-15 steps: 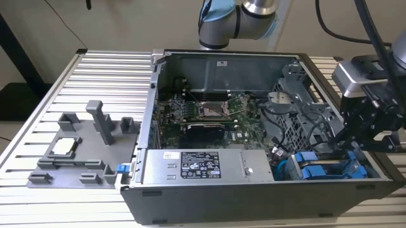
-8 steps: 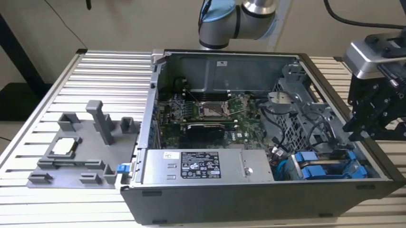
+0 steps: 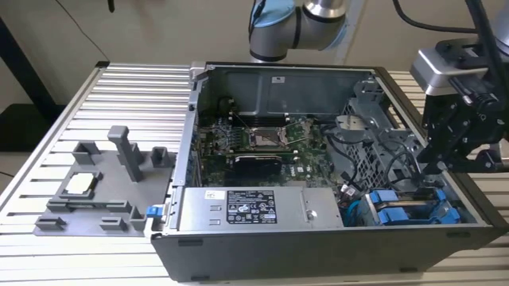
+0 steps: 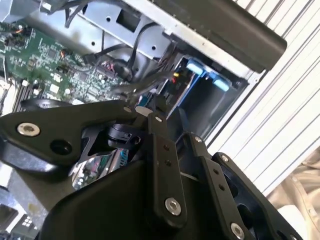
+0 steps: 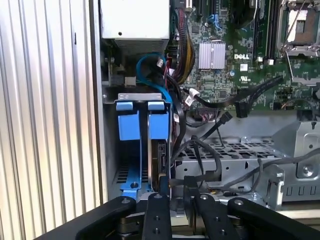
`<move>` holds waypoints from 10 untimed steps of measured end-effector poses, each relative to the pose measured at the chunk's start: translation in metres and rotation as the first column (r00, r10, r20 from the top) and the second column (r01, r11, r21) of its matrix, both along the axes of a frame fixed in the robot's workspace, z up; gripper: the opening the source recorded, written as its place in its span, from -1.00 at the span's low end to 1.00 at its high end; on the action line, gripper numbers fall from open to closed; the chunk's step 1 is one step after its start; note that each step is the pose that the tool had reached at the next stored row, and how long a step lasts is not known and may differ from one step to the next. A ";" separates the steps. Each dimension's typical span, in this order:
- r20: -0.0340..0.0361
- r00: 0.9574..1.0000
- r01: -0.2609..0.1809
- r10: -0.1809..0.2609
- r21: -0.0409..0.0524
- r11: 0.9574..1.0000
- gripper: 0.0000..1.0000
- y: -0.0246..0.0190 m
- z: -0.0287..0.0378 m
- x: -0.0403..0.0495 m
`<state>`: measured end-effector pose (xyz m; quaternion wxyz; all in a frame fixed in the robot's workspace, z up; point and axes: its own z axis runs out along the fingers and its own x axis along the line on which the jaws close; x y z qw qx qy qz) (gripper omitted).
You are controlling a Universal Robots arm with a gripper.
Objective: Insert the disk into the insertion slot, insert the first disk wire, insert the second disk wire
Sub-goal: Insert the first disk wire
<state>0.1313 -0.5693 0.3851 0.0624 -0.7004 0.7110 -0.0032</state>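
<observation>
My claw [image 5: 176, 185] hangs over a corner of the case [image 3: 318, 253]: insertion slot [image 5: 134, 96] filled by blue-framed drives [image 5: 160, 125], black cables [image 5: 200, 150] crowding one side, case wall [image 5: 96, 150] tight on the other.

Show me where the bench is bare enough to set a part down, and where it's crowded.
Bare: the ribbed table beyond the grey fixture tray, on the exterior view's left of the computer case; also the narrow strip before the case. Crowded: the case corner where the gripper hangs by the blue-framed drives and black cables.
</observation>
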 end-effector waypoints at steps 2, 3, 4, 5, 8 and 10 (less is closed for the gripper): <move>0.001 1.000 0.000 0.000 0.000 1.000 -0.47 0.0016 0.0000 -0.0089; 0.001 1.000 0.000 0.000 0.000 1.000 -0.47 0.0026 -0.0001 -0.0136; 0.002 1.000 0.001 -0.001 0.000 1.000 -0.47 0.0037 -0.0002 -0.0182; 0.003 1.000 0.001 -0.001 0.000 1.000 -0.47 0.0048 -0.0005 -0.0225; 0.007 1.000 0.003 -0.003 0.003 1.000 -0.47 0.0074 -0.0021 -0.0333; 0.004 1.000 0.003 -0.003 0.035 0.999 -0.47 0.0074 -0.0022 -0.0358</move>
